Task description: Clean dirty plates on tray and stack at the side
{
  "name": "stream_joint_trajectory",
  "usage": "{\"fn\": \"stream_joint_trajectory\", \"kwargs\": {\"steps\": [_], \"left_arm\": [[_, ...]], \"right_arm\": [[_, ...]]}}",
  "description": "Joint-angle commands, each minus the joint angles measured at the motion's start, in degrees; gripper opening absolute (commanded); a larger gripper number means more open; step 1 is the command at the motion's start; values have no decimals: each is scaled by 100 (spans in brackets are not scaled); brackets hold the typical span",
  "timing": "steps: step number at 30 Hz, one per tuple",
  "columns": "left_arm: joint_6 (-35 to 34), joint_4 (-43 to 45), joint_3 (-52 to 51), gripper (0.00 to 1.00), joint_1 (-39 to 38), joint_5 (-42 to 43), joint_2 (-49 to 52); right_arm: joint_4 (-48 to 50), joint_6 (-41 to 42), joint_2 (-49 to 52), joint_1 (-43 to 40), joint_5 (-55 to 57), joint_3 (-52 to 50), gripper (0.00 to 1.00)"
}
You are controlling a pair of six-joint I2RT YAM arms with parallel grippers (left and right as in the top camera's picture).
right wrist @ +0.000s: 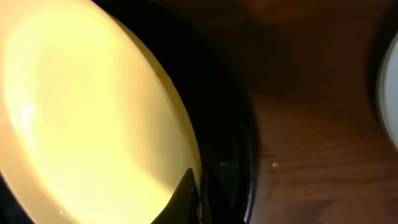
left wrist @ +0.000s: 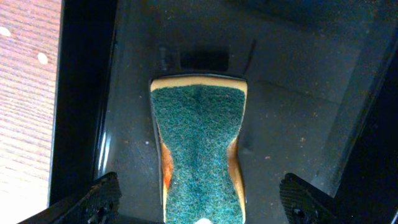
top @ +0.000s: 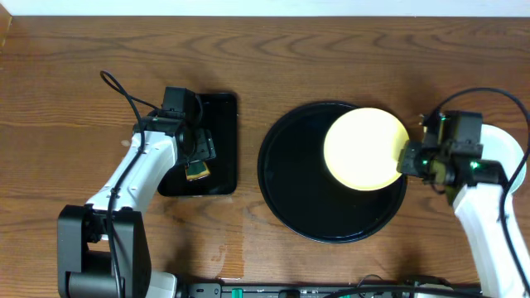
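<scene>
A pale yellow plate (top: 364,149) is over the right half of the large round black tray (top: 290,190), tilted, its edge past the tray's rim. My right gripper (top: 407,159) is shut on the plate's right rim. In the right wrist view the plate (right wrist: 93,112) fills the left side, with a finger of that gripper (right wrist: 198,196) pressed on its edge above the tray (right wrist: 227,143). A pale plate (top: 507,147) lies on the wood at far right, partly under my right arm. My left gripper (top: 197,159) is open over a green-topped sponge (left wrist: 199,149), its fingers (left wrist: 199,202) on either side of the sponge.
The sponge (top: 197,171) lies in a small rectangular black tray (top: 222,124) left of the round tray; that tray's floor fills the left wrist view (left wrist: 298,106). Bare wood tabletop (top: 66,99) extends at left and back. The pale plate's edge shows in the right wrist view (right wrist: 392,93).
</scene>
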Motion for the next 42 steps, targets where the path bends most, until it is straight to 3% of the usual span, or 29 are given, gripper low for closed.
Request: {"fn": "stream_joint_trajectory", "kwargs": {"steps": [1, 8, 18, 25, 42], "left_arm": [[35, -11, -31, 83, 13, -11, 48], [35, -11, -31, 83, 13, -13, 48], [35, -11, -31, 83, 13, -13, 48], [35, -11, -31, 83, 13, -11, 48], [35, -11, -31, 83, 13, -11, 48]], "right_arm": [[-4, -87, -387, 706, 1106, 24, 1], [205, 269, -557, 2444, 4044, 24, 1], [710, -750, -448, 4817, 7230, 24, 1], [710, -787, -382, 5311, 7899, 22, 1], [752, -979, -365, 5333, 7943, 22, 1]]}}
